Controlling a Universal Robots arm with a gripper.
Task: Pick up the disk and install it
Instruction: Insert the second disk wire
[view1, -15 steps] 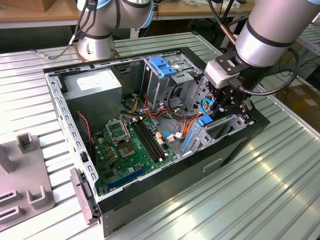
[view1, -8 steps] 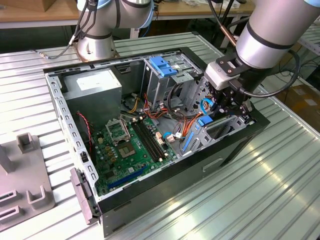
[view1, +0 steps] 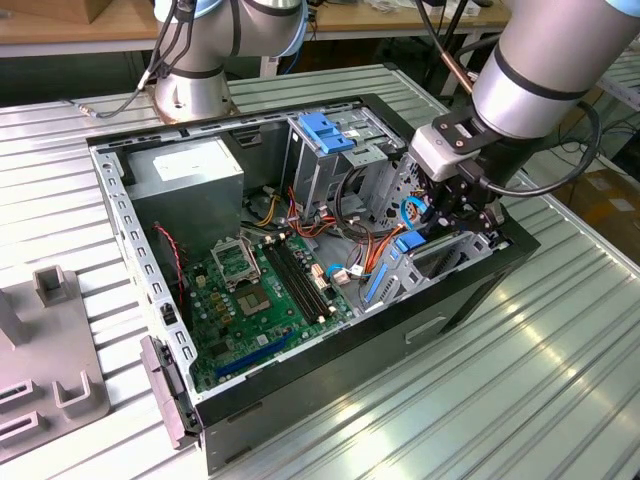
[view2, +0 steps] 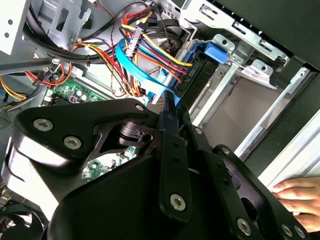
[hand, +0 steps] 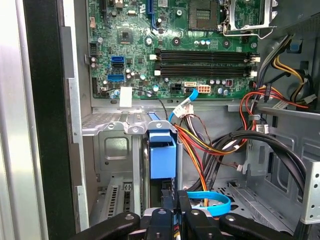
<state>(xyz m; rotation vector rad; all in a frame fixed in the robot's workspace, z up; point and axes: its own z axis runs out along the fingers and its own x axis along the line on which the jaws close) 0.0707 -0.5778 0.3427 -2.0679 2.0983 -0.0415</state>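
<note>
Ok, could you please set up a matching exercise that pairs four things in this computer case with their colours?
Things:
1. motherboard
2. power supply box
3. drive cage latch
4. gripper

Colours:
A. blue plastic
B. black
C. grey with a white label
D. green

Pairs: 1-D, 2-C, 3-A, 4-B

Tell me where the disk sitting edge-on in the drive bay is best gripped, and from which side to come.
Probably by the blue rail on its exposed edge, coming straight in from the case's open side. In the first wrist view the disk stands edge-on between the bay's metal walls, so its flat faces look closed off. Cables crowd one side, so pinch across the rail's width.
</note>
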